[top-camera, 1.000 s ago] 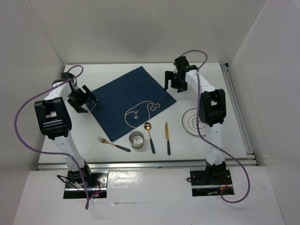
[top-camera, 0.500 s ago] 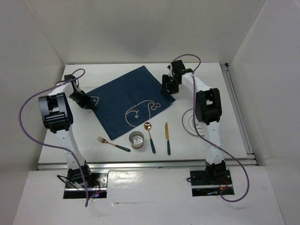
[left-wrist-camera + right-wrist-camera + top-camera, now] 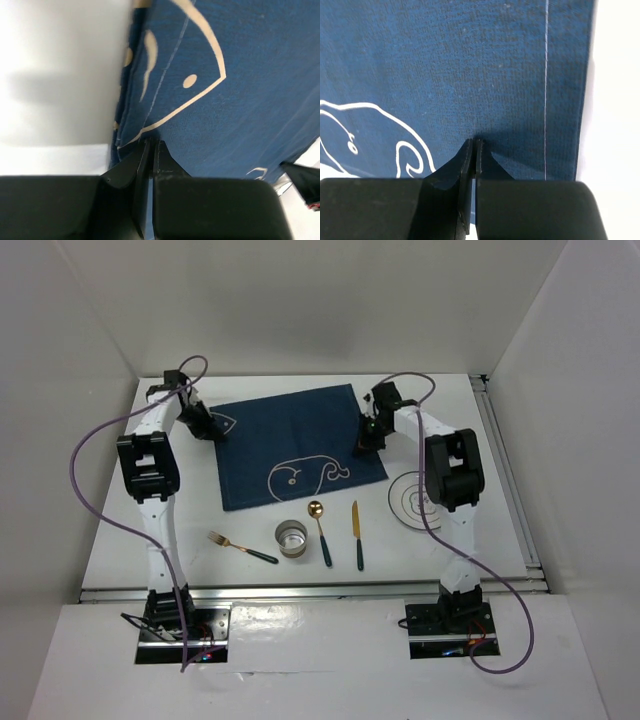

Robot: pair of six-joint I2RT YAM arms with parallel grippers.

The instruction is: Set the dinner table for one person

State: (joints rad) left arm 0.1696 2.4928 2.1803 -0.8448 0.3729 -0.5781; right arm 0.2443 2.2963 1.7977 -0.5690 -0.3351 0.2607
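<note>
The dinner table [image 3: 180,510] is a white top. A dark blue placemat [image 3: 290,440] with a white whale outline lies at its middle back, its edges roughly square to the table. My left gripper [image 3: 208,425] is at the mat's far left corner. In the left wrist view its jaws [image 3: 152,145] are shut on the placemat [image 3: 240,100]. My right gripper [image 3: 367,437] is at the mat's right edge. In the right wrist view it [image 3: 474,142] is shut, tips pinching the placemat [image 3: 470,75] just inside the stitched hem.
In front of the mat lie a gold fork [image 3: 240,546], a small metal cup [image 3: 291,538], a gold spoon [image 3: 319,530] and a gold knife [image 3: 356,535], all with dark handles. A clear glass plate [image 3: 412,498] sits to the right. A metal rail [image 3: 320,590] runs along the near edge.
Both grippers came down onto the mat and shut on it. The mat has turned from a diagonal lie to nearly square, and its left corner has moved toward the back.
</note>
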